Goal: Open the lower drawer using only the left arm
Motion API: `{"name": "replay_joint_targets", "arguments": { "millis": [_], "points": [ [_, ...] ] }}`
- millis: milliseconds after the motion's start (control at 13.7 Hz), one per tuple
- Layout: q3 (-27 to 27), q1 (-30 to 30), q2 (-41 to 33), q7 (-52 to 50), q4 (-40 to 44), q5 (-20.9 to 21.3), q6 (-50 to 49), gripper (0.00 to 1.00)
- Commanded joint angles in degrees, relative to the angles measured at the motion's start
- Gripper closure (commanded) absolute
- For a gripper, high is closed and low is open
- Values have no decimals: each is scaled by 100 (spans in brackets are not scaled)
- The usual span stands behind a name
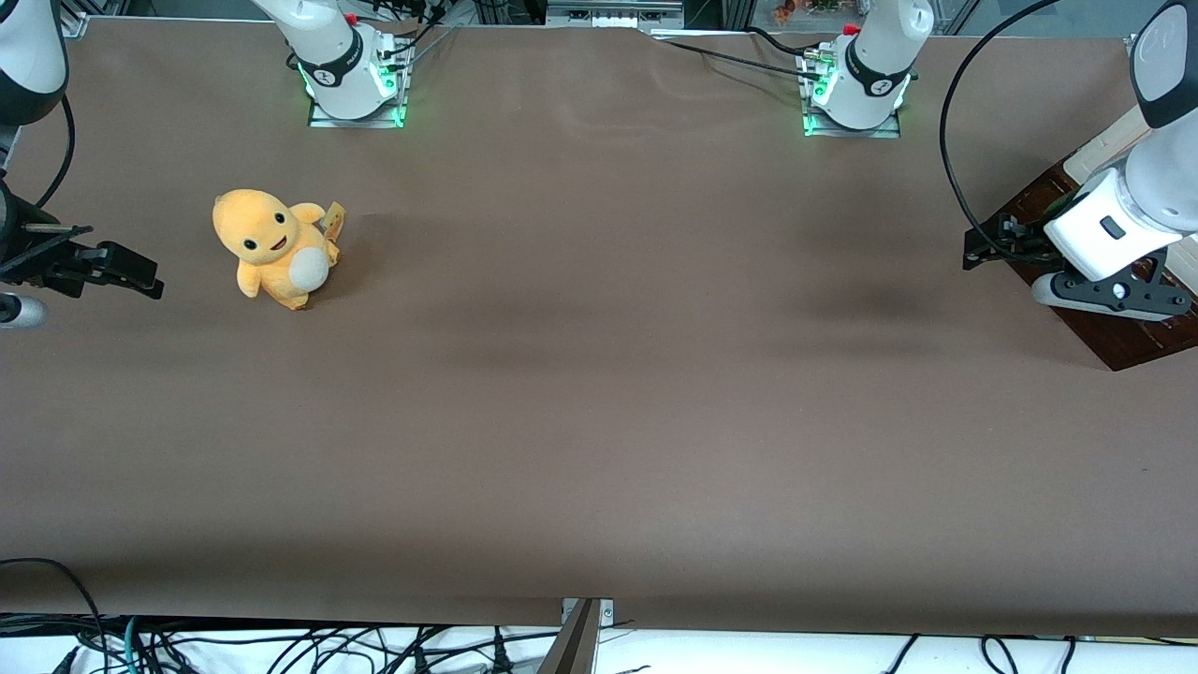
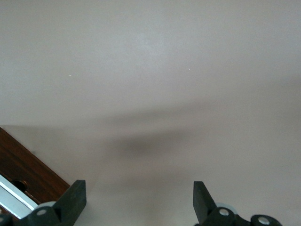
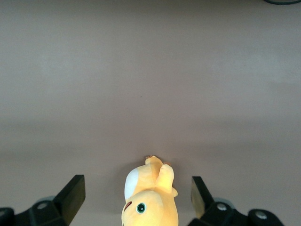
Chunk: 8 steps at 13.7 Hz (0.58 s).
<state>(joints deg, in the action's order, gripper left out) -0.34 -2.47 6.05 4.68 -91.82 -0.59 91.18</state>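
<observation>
One dark-fronted lower drawer (image 1: 1114, 339) at the working arm's end of the brown counter (image 1: 599, 421), with left arm (image 1: 1156, 178) above it and hand (image 2: 139, 200) spread, apparently poised for its bar handle (image 2: 14, 200)

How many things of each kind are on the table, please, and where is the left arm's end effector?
Plush toy: 1
Drawer unit: 1
Total: 2
The end effector is open, over bare table beside the drawer at the working arm's end.
</observation>
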Motion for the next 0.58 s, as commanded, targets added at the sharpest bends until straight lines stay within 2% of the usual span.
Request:
{"name": "replay_joint_targets", "arguments": {
  "millis": [0, 146, 511],
  "points": [
    [-54, 36, 107, -134, 191, 531, -144, 0],
    [-80, 19, 159, -230, 183, 928, -144, 0],
    [-115, -209, 694, -1897, 139, 2166, -785, 0]
  ]
}}
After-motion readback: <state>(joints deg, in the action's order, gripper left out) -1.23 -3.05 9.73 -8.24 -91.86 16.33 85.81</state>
